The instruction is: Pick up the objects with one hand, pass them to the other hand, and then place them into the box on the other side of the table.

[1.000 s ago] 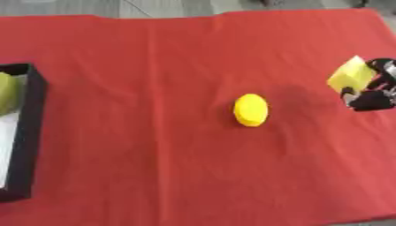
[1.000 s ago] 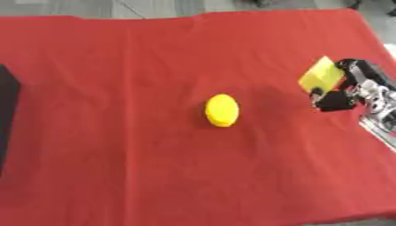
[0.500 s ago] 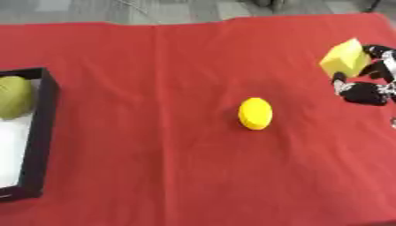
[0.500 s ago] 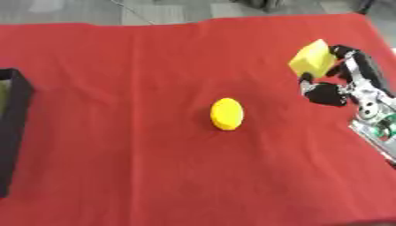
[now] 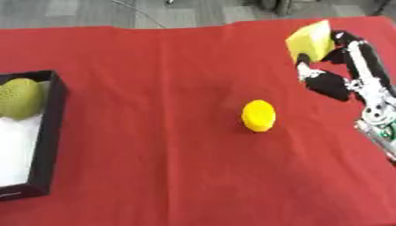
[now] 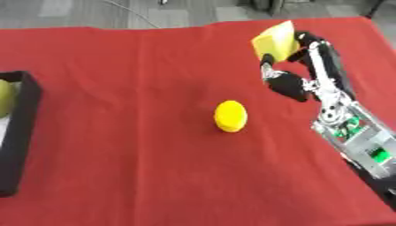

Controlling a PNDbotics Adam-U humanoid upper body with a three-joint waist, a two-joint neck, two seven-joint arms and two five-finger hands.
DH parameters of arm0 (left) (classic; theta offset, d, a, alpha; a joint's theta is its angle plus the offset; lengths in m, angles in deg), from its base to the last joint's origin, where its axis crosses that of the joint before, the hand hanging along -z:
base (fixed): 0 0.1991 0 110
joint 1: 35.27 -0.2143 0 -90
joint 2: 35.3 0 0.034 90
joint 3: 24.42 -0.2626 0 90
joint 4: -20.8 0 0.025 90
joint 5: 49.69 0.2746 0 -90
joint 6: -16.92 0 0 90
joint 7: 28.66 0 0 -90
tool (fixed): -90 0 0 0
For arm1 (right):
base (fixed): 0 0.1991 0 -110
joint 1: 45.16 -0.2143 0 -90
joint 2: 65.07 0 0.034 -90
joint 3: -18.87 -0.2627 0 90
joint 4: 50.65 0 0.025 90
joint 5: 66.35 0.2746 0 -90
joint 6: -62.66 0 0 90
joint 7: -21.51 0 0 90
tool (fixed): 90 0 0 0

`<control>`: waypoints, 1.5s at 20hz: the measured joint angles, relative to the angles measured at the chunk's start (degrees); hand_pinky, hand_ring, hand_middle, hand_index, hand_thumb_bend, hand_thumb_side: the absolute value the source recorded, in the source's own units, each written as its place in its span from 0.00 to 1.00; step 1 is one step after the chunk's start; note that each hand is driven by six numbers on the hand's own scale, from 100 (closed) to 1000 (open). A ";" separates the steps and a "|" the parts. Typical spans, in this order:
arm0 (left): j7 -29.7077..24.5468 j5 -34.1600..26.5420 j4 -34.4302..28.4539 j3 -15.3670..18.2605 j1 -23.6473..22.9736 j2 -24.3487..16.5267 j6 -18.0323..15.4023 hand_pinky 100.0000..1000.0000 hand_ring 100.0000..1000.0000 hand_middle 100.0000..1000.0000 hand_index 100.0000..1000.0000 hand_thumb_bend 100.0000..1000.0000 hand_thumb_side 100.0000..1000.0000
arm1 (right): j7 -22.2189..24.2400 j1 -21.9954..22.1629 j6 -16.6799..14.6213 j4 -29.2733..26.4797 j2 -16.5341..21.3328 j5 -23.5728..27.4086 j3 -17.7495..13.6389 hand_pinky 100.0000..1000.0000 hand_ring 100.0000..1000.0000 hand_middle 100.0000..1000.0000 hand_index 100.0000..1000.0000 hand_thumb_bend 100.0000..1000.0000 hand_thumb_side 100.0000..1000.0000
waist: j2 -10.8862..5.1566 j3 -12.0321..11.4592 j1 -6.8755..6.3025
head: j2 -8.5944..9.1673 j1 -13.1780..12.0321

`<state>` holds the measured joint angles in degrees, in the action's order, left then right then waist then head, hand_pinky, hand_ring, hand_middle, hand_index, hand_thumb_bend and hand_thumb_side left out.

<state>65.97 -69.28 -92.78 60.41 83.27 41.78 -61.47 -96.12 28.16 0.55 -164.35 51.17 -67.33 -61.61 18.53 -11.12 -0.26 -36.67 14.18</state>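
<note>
1. Holding a pale yellow block (image 6: 274, 41), the right hand (image 6: 298, 77) had its fingers curled round it, thumb below and fingers behind, at the right side of the red tablecloth (image 5: 154, 88).
2. Compared with a second ago, the block sat higher and further toward the table's far edge in both views; the whole picture had also shifted, so part of that was head movement. Block looked clear of the cloth, i.e. lifted.
3. The yellow oval object (image 5: 258, 115) lay near mid-table, well apart from the hand, same spot relative to the cloth as before, untouched.
4. The black box (image 5: 51, 132) stood at the left edge with a white lining; a green rounded fruit-like item (image 5: 19, 97) sat in its far end. More of the box showed now than a second ago, again from the camera shift.
5. Left hand was not visible in either view.
6. Judgement: pick-up step was done for the block; the handover to the left hand and the drop into the box were not yet done. The oval object remained to be handled after.
</note>
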 measured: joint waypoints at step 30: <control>-19.31 4.63 -0.33 -10.95 14.12 -11.63 1.70 0.79 0.72 0.72 0.73 0.00 0.60 | 6.10 -11.96 -8.06 0.00 -7.23 -12.39 18.82 0.72 0.63 0.55 0.64 0.00 0.16 | -0.21 -1.17 -1.16 | -1.52 -1.48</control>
<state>46.66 -64.65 -93.11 49.45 97.39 30.14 -59.77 -90.01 16.20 -7.51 -164.35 43.94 -79.72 -42.79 18.32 -12.29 -1.42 -38.18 12.70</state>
